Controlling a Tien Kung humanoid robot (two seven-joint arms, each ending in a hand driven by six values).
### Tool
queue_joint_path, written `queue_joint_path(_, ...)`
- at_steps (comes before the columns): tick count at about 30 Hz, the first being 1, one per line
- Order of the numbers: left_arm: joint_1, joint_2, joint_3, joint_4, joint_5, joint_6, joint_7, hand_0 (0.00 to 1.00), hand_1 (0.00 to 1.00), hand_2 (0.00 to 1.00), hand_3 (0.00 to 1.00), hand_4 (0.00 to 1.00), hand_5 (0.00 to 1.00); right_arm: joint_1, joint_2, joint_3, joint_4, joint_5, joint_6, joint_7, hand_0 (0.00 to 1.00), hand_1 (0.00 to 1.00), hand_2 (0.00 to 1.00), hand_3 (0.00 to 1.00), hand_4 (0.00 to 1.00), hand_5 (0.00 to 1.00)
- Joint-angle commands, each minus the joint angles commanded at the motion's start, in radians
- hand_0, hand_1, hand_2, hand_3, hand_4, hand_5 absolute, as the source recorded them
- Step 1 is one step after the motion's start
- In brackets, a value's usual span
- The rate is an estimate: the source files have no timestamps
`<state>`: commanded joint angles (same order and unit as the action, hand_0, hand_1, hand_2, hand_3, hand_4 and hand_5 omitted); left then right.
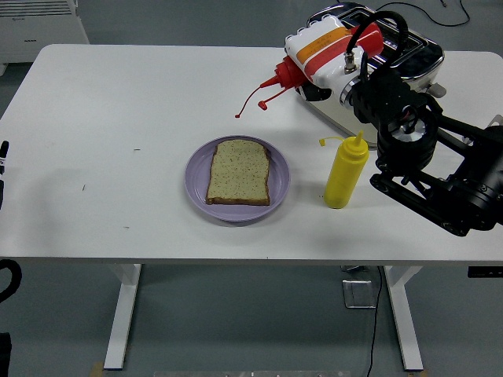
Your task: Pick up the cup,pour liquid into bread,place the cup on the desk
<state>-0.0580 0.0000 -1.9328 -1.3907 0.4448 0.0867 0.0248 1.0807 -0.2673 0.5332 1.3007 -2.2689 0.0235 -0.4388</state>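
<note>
A red squeeze bottle (288, 71), not a cup, is held sideways above the table at the upper right. Its nozzle points left and its cap dangles on a red tether (253, 100). My right hand (319, 47), white with an orange band, is shut around the bottle's body and hides most of it. A slice of speckled bread (239, 172) lies on a purple plate (197, 189) at the table's middle, left of and below the nozzle. Only a black bit of my left arm (4, 161) shows at the left edge.
A yellow squeeze bottle (346, 174) stands upright just right of the plate, left of my right forearm. A white and chrome toaster (418, 55) sits behind the hand at the back right. The white table (118, 118) spreads bare to the left.
</note>
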Motion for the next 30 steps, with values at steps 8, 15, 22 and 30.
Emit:
queue_joint_path(8, -0.007, 0.0, 0.004, 0.0, 0.001, -0.003, 0.0, 0.786, 0.738, 0.733, 0.682, 0.546, 0.982, 0.006, 0.027, -0.151, -0.006, 0.0, 0.022, -0.013, 0.076, 0.075, 0.183, 0.296, 0.648, 0.243)
queue_joint_path(15, -0.003, 0.0, 0.001, 0.001, 0.0, -0.002, -0.001, 0.784, 0.737, 0.732, 0.681, 0.544, 0.981, -0.027, 0.016, -0.026, 0.005, 0.0, 0.007, -0.012, 0.076, 0.076, 0.183, 0.3, 0.644, 0.245)
queue_joint_path(22, -0.004, 0.0, 0.003, 0.002, 0.0, -0.002, -0.001, 0.782, 0.734, 0.73, 0.677, 0.547, 0.986, -0.122, 0.029, 0.237, 0.028, 0.006, -0.142, 0.041, 0.076, 0.076, 0.183, 0.302, 0.653, 0.259)
queue_joint_path(30, -0.005, 0.0, 0.006, 0.001, 0.0, -0.003, 0.0, 0.783, 0.734, 0.728, 0.676, 0.543, 0.987, -0.258, 0.036, 0.461, 0.039, 0.309, -0.393, 0.214, 0.101, 0.093, 0.198, 0.31, 0.663, 0.265)
